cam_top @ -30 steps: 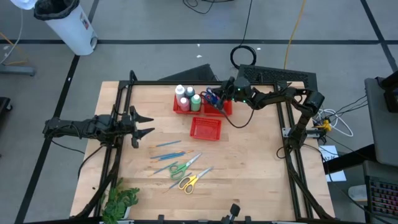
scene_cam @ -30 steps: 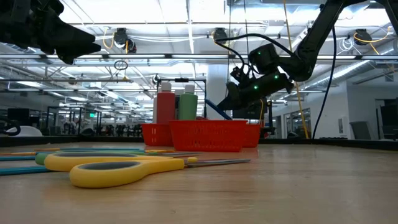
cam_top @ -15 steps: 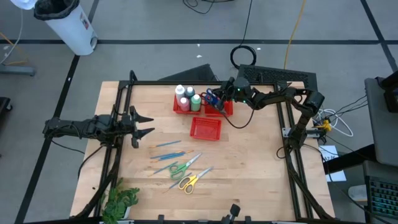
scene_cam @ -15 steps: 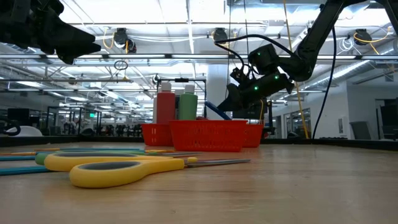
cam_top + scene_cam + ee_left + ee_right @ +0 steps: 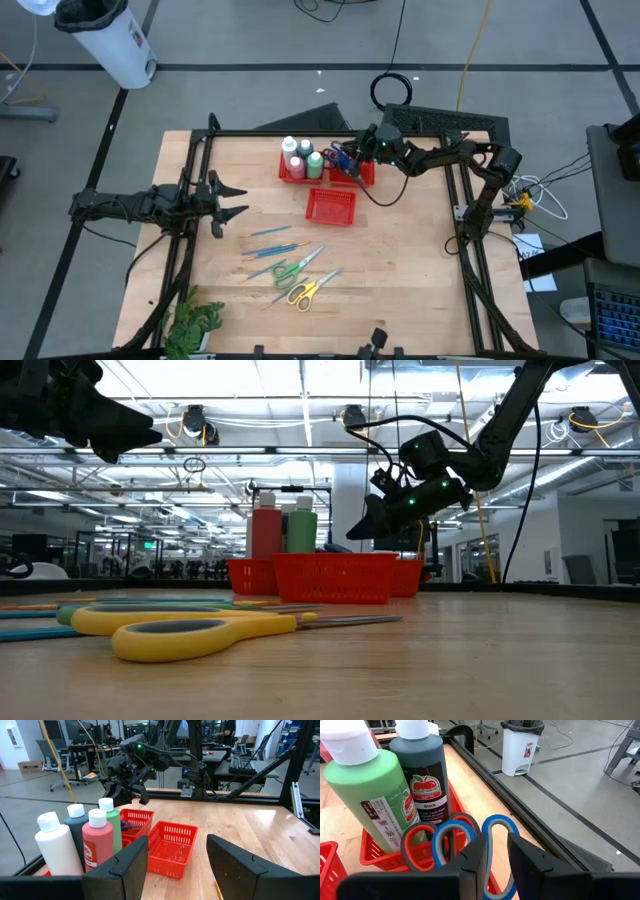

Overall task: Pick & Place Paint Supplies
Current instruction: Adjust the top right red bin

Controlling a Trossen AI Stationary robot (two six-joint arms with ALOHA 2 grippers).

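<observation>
Landmark: the empty red basket (image 5: 330, 205) near the middle of the table (image 5: 410, 270).

Item 1. Blue-handled scissors (image 5: 470, 837), with red-handled scissors (image 5: 417, 845) alongside. Standing in a second red basket (image 5: 352, 166) just beyond the landmark, handles uppermost. The right gripper (image 5: 492, 852) sits directly over the blue loops, fingers a narrow gap apart; whether they touch the handle cannot be told. Likely light and rigid, with smooth plastic loops; best taken across one loop or at the pivot.

Item 2. Paint bottles (image 5: 300, 155), white-capped, upright in a third basket beside the second one. Green (image 5: 367, 795) and dark (image 5: 422, 775) bottles show nearest the right gripper. Probably the heaviest pieces; smooth rounded walls may slip, so grip mid-body.

Item 3. Green scissors (image 5: 292, 267), yellow scissors (image 5: 308, 290) and thin brushes (image 5: 270, 240), flat on the table on the near side of the landmark. Light and low-lying; blades and thin shafts give little to pinch.

Left gripper (image 5: 232, 200): waits well to the left of the landmark, fingers moderately spread, empty.
</observation>
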